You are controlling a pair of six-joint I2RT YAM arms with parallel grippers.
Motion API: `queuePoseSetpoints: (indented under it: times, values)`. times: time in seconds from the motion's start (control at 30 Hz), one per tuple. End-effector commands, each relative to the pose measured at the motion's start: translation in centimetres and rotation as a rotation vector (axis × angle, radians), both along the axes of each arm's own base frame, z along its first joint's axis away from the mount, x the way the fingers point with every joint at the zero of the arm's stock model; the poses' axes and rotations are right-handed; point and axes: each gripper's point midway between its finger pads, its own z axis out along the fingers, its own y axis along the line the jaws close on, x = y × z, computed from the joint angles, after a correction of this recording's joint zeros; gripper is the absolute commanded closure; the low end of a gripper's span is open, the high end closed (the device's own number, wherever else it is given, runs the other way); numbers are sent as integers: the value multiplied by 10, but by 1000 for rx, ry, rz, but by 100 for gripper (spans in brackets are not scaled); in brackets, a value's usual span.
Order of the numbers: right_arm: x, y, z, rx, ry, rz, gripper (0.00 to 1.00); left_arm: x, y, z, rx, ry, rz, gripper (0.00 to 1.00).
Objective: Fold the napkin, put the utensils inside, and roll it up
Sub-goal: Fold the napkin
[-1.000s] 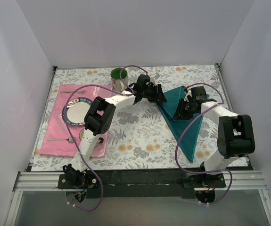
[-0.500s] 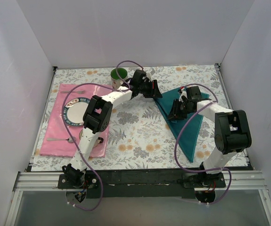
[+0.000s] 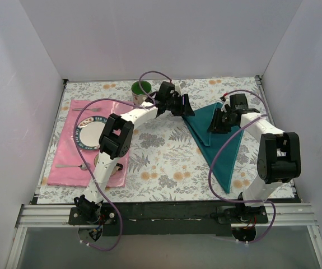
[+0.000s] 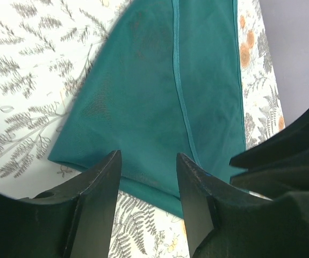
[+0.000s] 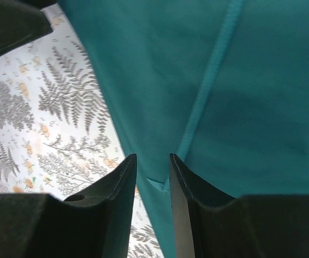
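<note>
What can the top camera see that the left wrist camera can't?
Only the top camera shows the green mug, the plate on the pink placemat, and the whole left arm and right arm. Only the left wrist camera shows, up close, the stitched seam on the napkin, and the left hand with its fingers apart and nothing between them. Both show the teal napkin, the flowery tablecloth and the left hand.

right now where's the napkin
In the top view the napkin lies as a folded triangle on the right half of the table, its far edge beneath the left tool and right tool, right of the green mug.
</note>
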Motion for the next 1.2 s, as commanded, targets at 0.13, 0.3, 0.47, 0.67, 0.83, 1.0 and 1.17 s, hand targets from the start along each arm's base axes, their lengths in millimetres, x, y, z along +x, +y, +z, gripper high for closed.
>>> queuePoseSetpoints:
  times: [0.13, 0.3, 0.47, 0.67, 0.83, 1.0, 1.17]
  values:
    - [-23, -4, -7, 22, 11, 16, 52, -37, -9, 17, -17, 29, -55, 58]
    - [-35, 2, -20, 55, 40, 38, 49, -43, -3, 1, 14, 49, -55, 59]
    - [-38, 7, -24, 88, 42, 48, 49, -37, 3, -2, 55, 26, -32, 60]
    - [-39, 11, -27, 114, 46, 59, 59, -35, 8, -7, 96, 26, -21, 61]
    - [-39, 12, -16, 118, 24, 57, 70, -35, 8, -9, 97, 31, -18, 64]
    - [-42, 16, -9, 142, 20, 71, 83, -34, 8, -10, 99, 39, -8, 68]
    - [-49, 21, -13, 166, 37, 79, 85, -34, 11, -8, 105, 32, 4, 70]
